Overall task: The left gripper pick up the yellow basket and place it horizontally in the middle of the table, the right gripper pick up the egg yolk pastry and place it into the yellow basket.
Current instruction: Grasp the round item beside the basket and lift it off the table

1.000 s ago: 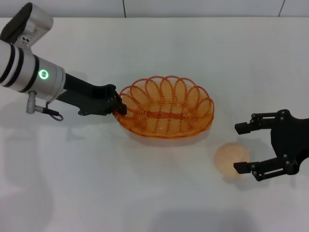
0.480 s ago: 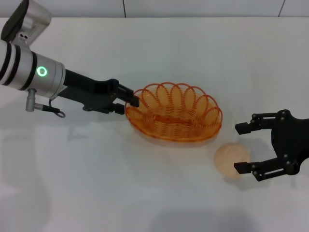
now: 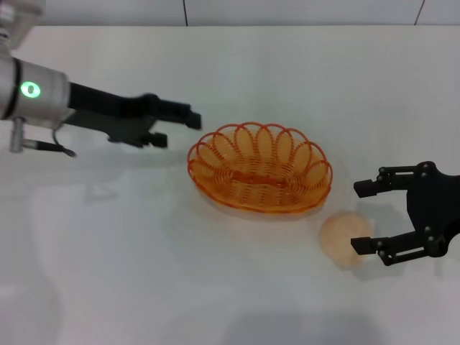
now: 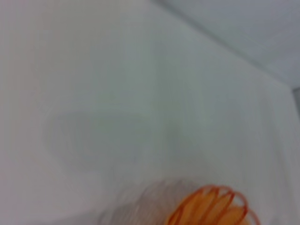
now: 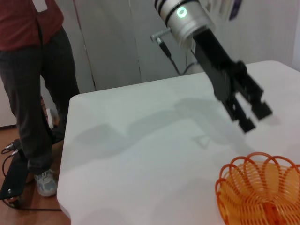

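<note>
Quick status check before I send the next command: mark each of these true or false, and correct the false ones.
1. The left pincer is gripping the yellow basket. False: it is clear of the rim, holding nothing.
2. The yellow basket sits on the table with nothing in it. True.
3. The egg yolk pastry lies inside the basket. False: it lies on the table just outside the basket's rim.
4. The right pincer is open, its fingers beside the pastry. True.
5. A person stands past the table's far edge in the right wrist view. True: person.
</note>
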Controlling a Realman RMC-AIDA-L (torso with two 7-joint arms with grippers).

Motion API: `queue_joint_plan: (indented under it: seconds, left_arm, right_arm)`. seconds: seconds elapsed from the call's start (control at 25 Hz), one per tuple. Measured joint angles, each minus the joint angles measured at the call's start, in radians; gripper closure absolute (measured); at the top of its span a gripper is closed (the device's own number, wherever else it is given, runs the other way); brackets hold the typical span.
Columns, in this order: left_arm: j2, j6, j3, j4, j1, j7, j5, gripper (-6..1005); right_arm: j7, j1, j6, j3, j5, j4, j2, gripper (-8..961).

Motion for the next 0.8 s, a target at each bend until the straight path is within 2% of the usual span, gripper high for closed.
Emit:
queue_joint_plan:
  seconds: [0.08,0.16,0.28,0.48,0.8]
  left_arm:
    - [0.006,-0.003,-0.002,0.026,0.024,0.031,-0.044,199]
    - [0.019,-0.020,-0.002,0.044,0.063,0.094,-0.128,167]
    - [0.028,-0.032,-0.003,0.044,0.084,0.139,-0.176,118]
    - [0.050,-0.043,-0.005,0.043,0.115,0.286,-0.266,127]
    - [0.064,-0.034,0.011,0.045,0.098,0.459,-0.243,129]
  right_arm:
    - [0.000,0.001,0.002,0.000,-0.005,0.001,0.000,127]
    - [0.002,0.003,0.009,0.000,-0.009,0.003,0.000,127]
    - [0.003,0.007,0.030,-0.001,-0.011,0.014,0.000,127]
    - [0.042,0.026,0.081,-0.007,-0.061,0.044,0.000,127]
    - [0.125,0.098,0.143,-0.061,-0.148,0.097,0.003,127]
